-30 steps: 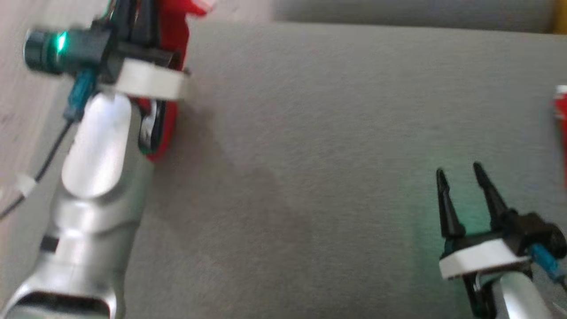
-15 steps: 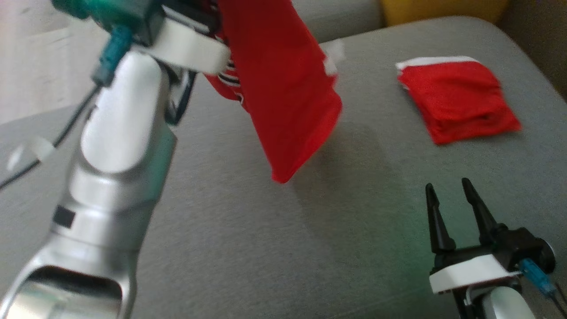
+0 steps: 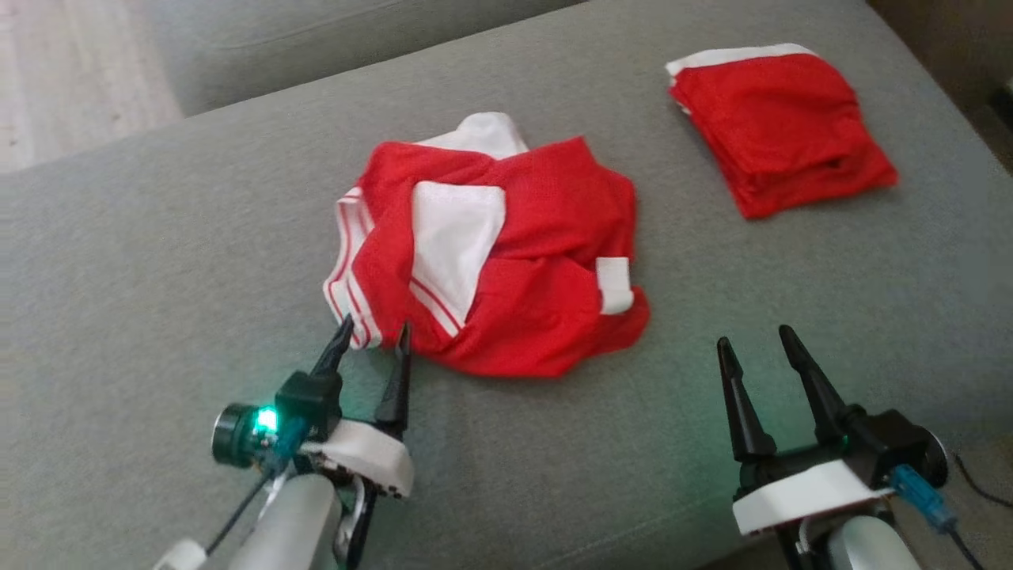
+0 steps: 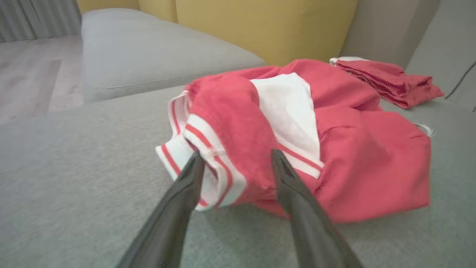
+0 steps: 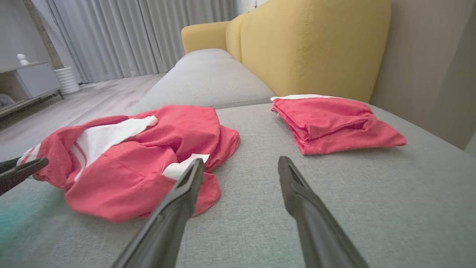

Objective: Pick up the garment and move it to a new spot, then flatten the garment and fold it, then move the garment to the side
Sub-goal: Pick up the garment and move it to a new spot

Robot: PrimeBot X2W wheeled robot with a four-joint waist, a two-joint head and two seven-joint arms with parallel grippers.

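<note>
The garment (image 3: 546,237) is red with white panels and striped trim. It lies crumpled in the middle of the grey sofa cushion (image 3: 158,261). My left gripper (image 3: 376,326) is open at the garment's near left edge, its fingertips to either side of the striped hem. In the left wrist view the left gripper (image 4: 238,154) frames that hem of the garment (image 4: 353,149), its jaws apart. My right gripper (image 3: 753,336) stands open and empty to the near right, apart from the cloth. In the right wrist view the right gripper (image 5: 241,160) points past the garment (image 5: 130,175).
A second red garment (image 3: 779,127), folded, lies at the far right of the cushion. A yellow sofa back (image 5: 316,44) rises behind it. Another grey cushion (image 4: 148,56) and pale floor (image 3: 71,71) lie to the far left.
The left gripper held the garment raised in the air; now the garment lies crumpled on the cushion and the left gripper is open, low at its near edge. The head camera has shifted.
</note>
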